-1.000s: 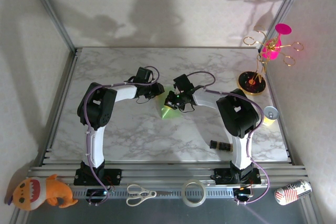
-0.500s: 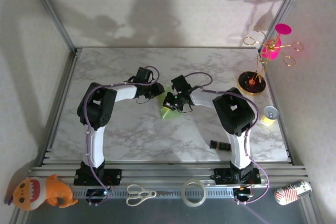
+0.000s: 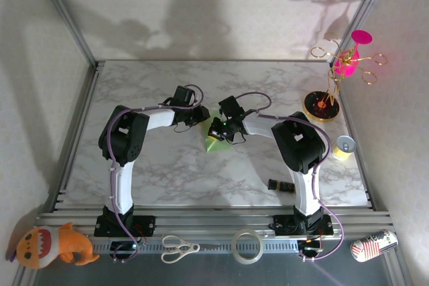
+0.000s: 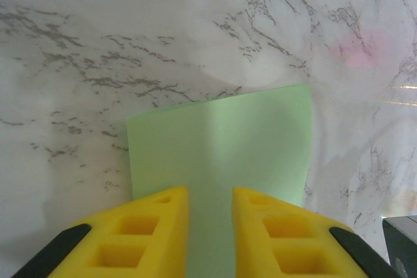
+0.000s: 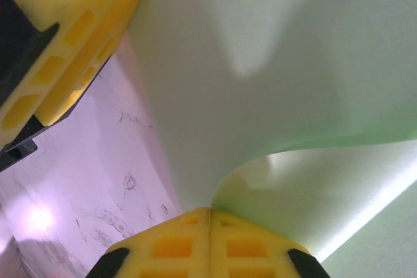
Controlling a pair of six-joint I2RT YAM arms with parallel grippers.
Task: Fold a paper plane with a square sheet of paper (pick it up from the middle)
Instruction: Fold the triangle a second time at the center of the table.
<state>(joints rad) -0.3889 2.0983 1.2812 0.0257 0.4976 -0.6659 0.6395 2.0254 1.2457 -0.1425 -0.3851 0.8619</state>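
The square sheet of paper (image 3: 216, 143) is light green and lies mid-table between the two arms. My right gripper (image 5: 210, 211) is shut on one edge of the sheet (image 5: 280, 56), which curls up from the marble and bends over itself. My left gripper (image 4: 210, 190) stands open low over the flat part of the paper (image 4: 221, 135), with one yellow finger to each side and green showing in the narrow gap. From above, the left gripper (image 3: 203, 116) sits at the sheet's far-left edge, and the right gripper (image 3: 216, 130) is just right of it. A left finger (image 5: 71, 43) shows beside the raised paper.
A gold stand with a pink ornament (image 3: 328, 102) and a can (image 3: 344, 145) stand at the right edge. A small dark object (image 3: 281, 185) lies near the right arm's base. Scissors (image 3: 179, 248), a tape roll (image 3: 247, 246), a plush toy (image 3: 53, 246) and a second can (image 3: 374, 244) lie at the front rail.
The right arm has swung a little to the left, but its gripper and the pinched paper edge have stayed almost in place. The left arm has stayed put.
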